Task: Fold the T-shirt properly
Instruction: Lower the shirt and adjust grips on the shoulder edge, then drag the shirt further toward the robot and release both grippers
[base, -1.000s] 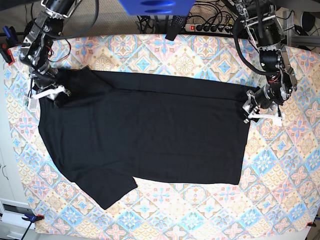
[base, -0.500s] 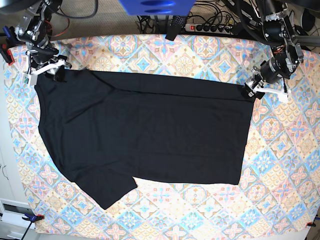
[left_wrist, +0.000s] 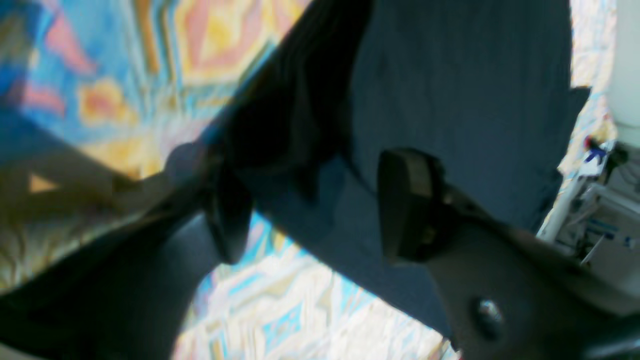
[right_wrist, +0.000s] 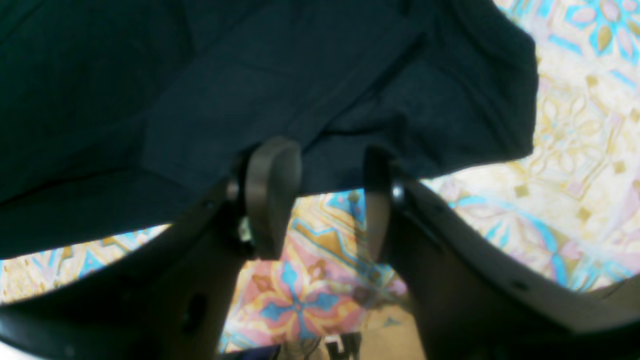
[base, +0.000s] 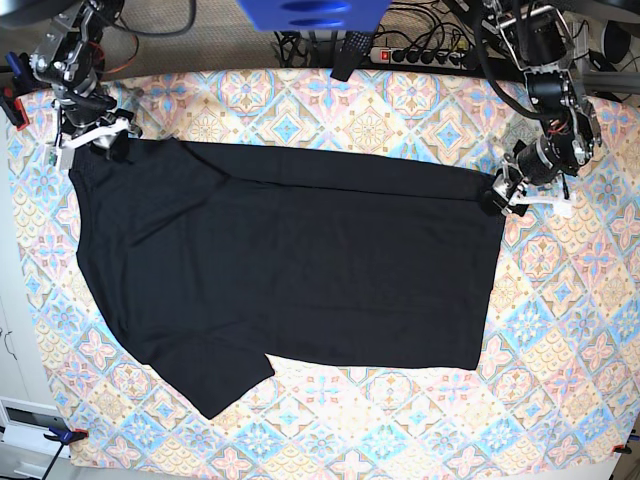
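Item: T-shirt, plain black, matte, short-sleeved, lying flat across the middle of the desk, which is wearing a patterned cloth of blue, orange and cream tiles. One sleeve is pointing toward 7 o'clock; the hem edge is running along the 3 o'clock side. A long fold line is crossing the upper part.

Left gripper is sitting at the shirt's 2 o'clock corner, jaws spread, with cloth lying between them.

Right gripper is sitting at the 10 o'clock corner, jaws apart, the shirt's edge lying flat below their tips.
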